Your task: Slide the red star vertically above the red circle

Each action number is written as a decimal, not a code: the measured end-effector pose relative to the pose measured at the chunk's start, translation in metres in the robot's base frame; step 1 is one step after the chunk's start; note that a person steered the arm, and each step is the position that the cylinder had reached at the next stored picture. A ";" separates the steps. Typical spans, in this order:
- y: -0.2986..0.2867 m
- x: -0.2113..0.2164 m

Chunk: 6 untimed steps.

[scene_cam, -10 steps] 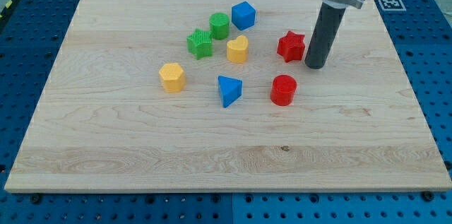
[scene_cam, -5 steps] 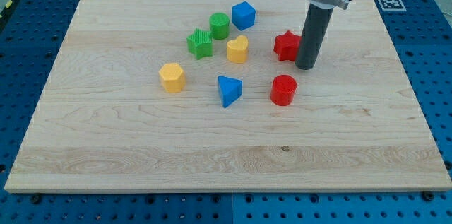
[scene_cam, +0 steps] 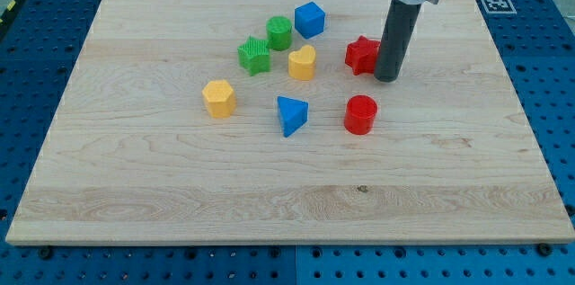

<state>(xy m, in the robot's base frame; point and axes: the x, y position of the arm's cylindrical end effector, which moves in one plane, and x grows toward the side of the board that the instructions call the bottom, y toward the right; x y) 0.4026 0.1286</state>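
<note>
My tip (scene_cam: 387, 78) stands on the surface (scene_cam: 467, 159) touching the red star's (scene_cam: 361, 55) right side — the rod hides that edge. No pincer shows, so its state cannot be told. The red circle (scene_cam: 360, 114) lies just below the star, apart from it.

The rod (scene_cam: 392, 42) hides the red star's (scene_cam: 361, 55) right side.

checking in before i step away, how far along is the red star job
Mostly there by the look of it. The red star already sits above the red circle toward the view's top, roughly in line with it. In hand: my tip is pressed against the star's right side. Left: at most a small nudge to square up the line, then backing off.
</note>
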 end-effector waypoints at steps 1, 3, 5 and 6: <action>0.000 -0.003; -0.017 -0.009; -0.022 0.011; -0.022 0.009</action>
<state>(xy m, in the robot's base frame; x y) 0.4115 0.1064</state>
